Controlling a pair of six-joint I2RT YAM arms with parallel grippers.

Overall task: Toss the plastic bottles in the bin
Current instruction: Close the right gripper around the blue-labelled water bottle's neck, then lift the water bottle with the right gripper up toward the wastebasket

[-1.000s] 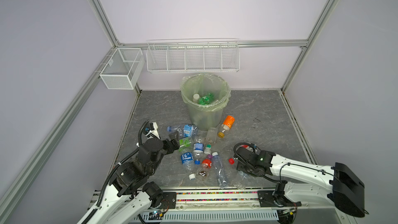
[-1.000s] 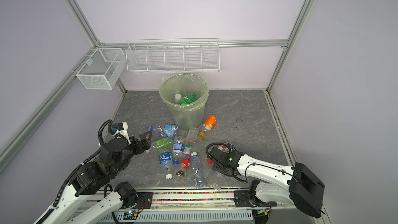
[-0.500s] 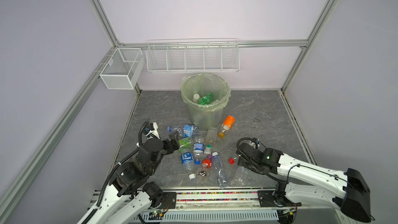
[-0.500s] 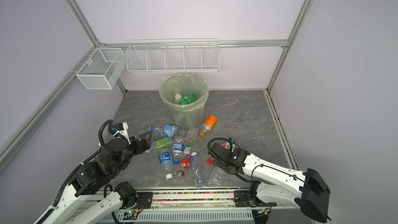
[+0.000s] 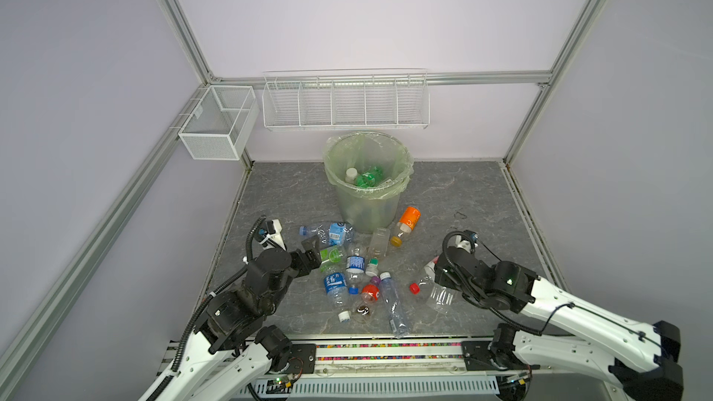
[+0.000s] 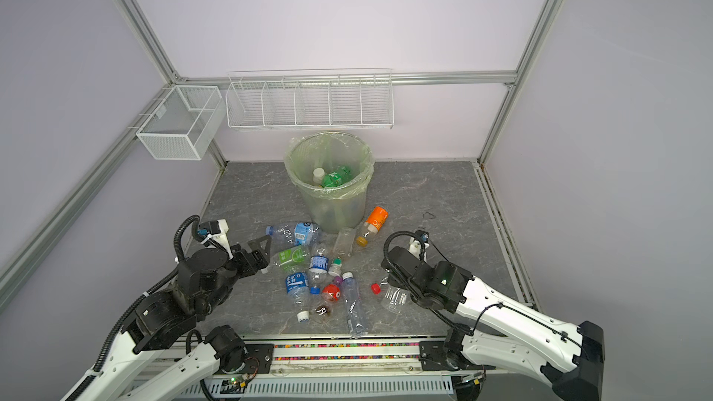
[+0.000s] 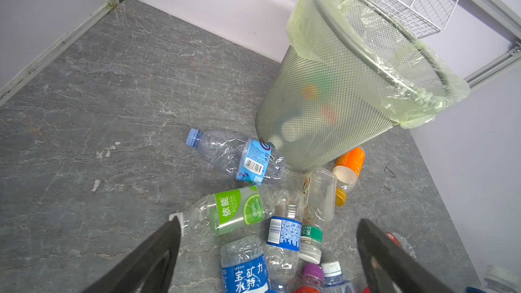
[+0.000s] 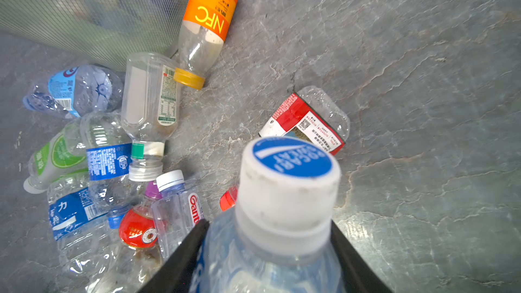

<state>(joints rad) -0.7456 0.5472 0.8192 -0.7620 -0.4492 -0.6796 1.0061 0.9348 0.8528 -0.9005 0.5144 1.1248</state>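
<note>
Here the right gripper (image 8: 269,224) clamps the white-capped bottle (image 8: 290,170) between its jaws; the left gripper (image 7: 269,221) gapes wide, empty.

wire rack (image 5: 345,104), mesh box (image 5: 210,144), gry tbl (image 5: 463,194)

Pale lilac walls (image 5: 366,25) enclose the cell on three sides, joined at the corners by silver aluminium posts (image 5: 173,17) and a horizontal rail (image 5: 482,78) across the back wall. A long white wire rack (image 5: 345,106) with five compartments hangs on that rail, and a white mesh box (image 5: 216,125) hangs beside it on the left wall's rail. The counter (image 5: 443,194) is grey, stone-patterned with pale veins, under even light.
</note>
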